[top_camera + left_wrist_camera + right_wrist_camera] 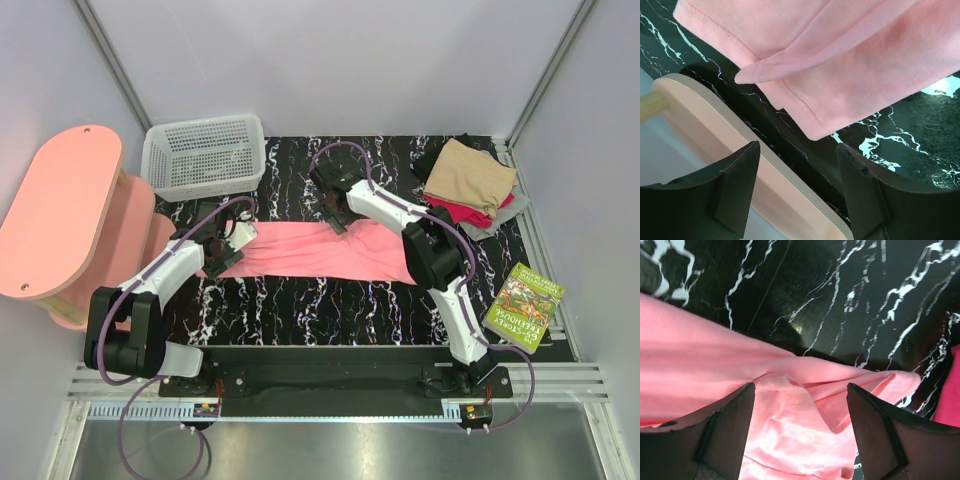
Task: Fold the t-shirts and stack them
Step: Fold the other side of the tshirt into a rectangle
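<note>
Pink t-shirt [310, 250] lies stretched left-to-right on table [300, 310], both arms' jaws open

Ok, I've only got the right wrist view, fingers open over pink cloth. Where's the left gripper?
Observer: The left gripper hangs open at the pink t-shirt's left end, holding nothing.
Operator: And the folded pile?
Observer: The stack of folded t-shirts, tan on top, sits at the table's far right corner.
Operator: Anything by the left end?
Observer: A white basket stands beyond it, far left.
</note>
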{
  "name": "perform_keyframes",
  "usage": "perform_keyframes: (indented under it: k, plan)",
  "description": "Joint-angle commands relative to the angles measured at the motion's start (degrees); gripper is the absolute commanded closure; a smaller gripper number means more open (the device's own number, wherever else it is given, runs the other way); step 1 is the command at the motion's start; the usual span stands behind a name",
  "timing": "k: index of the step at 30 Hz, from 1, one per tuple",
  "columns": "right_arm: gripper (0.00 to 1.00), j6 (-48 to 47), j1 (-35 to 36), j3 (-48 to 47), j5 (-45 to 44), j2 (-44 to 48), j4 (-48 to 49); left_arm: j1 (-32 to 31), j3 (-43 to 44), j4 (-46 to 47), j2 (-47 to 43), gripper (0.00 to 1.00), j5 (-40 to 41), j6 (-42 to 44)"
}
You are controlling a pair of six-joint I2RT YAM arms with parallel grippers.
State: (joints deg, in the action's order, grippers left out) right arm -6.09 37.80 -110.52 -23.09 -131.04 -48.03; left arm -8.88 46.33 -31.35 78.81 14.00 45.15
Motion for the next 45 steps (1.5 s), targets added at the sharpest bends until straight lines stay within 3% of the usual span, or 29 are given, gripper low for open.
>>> perform_keyframes:
  k: [1,5,10,11,17,22,33,45]
  plan:
    - [0.19,5.1,0.1,-5.0,-4.7,3.0,0.6,0.3,1.3,1.1,-0.3,0.32,0.1,-0.5]
    - [0.27,12.7,1.4,-3.5,2.5,9.7,0.6,0.2,1.0,1.0,-0.3,0.32,-0.3,-0.7]
    - [0.36,17.7,5.3,8.6,24.9,17.9,7.5,0.3,0.3,1.8,0.5,0.32,-0.8,-1.1]
    - [0.39,18.6,5.4,10.5,32.9,18.4,9.2,0.3,0.2,2.3,0.8,0.32,-0.6,-1.2]
    - [0.45,27.8,5.4,11.8,49.2,12.1,14.2,0.3,1.3,5.2,4.3,0.37,1.9,-3.8]
    - [0.46,31.2,5.4,6.8,53.6,6.7,15.5,0.2,1.7,5.4,7.0,0.46,2.9,-4.4]
    - [0.48,35.0,5.4,0.6,55.3,-1.1,16.8,0.2,1.8,7.1,9.7,0.52,3.5,-4.1]
    - [0.50,37.8,4.2,-4.4,55.9,-8.5,17.1,0.3,0.3,7.5,7.0,0.55,3.8,-1.7]
